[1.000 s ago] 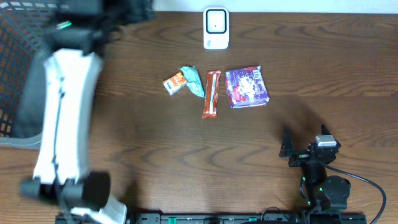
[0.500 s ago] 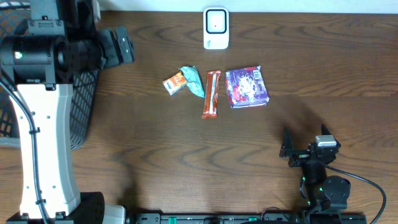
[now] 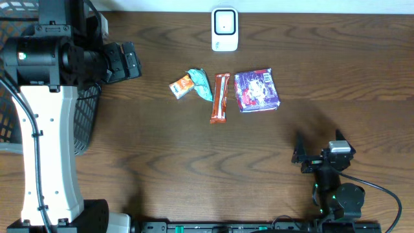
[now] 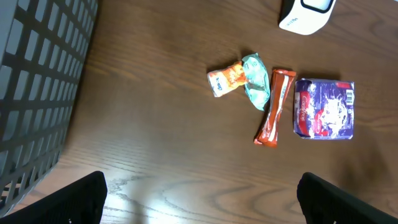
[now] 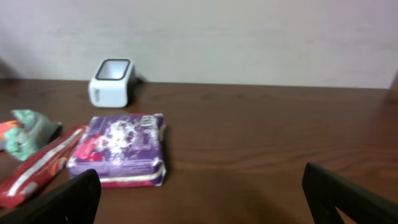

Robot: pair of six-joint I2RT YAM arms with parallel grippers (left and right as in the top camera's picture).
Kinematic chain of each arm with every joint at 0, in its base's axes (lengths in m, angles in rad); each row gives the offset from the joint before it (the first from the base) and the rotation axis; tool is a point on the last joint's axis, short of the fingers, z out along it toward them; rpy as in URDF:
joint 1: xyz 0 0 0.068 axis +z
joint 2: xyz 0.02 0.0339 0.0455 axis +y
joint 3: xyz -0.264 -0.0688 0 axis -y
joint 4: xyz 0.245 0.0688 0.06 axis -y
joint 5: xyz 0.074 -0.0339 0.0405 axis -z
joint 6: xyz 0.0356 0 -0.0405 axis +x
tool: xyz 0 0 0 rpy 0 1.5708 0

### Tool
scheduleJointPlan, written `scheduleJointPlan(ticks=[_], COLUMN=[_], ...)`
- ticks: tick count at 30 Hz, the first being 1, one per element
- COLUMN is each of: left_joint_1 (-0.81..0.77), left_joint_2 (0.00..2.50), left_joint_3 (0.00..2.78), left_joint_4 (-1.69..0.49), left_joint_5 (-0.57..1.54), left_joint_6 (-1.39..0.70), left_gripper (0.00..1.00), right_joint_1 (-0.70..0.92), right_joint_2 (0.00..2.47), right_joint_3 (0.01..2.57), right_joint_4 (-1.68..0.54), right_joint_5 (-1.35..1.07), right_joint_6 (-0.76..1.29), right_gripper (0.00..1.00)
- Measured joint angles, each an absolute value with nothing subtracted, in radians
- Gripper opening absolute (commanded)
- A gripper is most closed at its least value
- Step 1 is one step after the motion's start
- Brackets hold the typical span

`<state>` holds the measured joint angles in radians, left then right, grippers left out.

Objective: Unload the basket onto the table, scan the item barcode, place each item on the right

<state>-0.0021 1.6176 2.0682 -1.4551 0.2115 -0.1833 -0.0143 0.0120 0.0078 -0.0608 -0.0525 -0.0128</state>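
— Where are the items to be scanned?

— In a row mid-way across the dark wooden surface (image 3: 162, 162), none of them held. From overhead, left to right: a small orange packet (image 3: 182, 86), touching a crumpled teal wrapper (image 3: 201, 85), then a long red-brown bar wrapper (image 3: 220, 98), then a purple foil packet (image 3: 257, 90). The white box-shaped scanner (image 3: 224, 29) stands beyond them, near the far edge.

— And the grippers?

— The left gripper (image 4: 202, 202) hangs above the surface, well to the left of the row. Its jaws are spread wide with nothing between them. The right gripper (image 5: 202, 199) sits low at the near right, its jaws just as wide and bare.

— Does the left wrist view add anything?

— It shows the grid of the dark mesh basket (image 4: 37, 93) close up at the left. It also takes in all four items, but cuts the scanner at the top edge.

— And the right wrist view?

— It looks along the surface. It shows the scanner's dark window and the purple packet's side, with a pale wall behind. There is no basket in it, and the orange packet is nearly out of view at the left edge.
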Motion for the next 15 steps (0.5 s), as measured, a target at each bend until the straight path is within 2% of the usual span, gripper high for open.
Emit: scheduleJointPlan(ticks=[11,15], left_joint_1=[-0.002,-0.002], left_joint_2=[1.618,1.618], left_joint_3=[2.068,2.068], left_joint_4=[-1.456,-1.456], left_joint_5=[0.212,0.212], left_joint_6=[-0.183,-0.183], left_gripper=[0.98,0.98], right_joint_1=[-0.014,-0.014], right_joint_2=[0.013,0.012], right_joint_3=[0.007,0.007], right_joint_4=[-0.045,0.047], right_joint_5=[-0.008,-0.140], right_joint_6=[-0.023,0.101], right_gripper=[0.99,0.99])
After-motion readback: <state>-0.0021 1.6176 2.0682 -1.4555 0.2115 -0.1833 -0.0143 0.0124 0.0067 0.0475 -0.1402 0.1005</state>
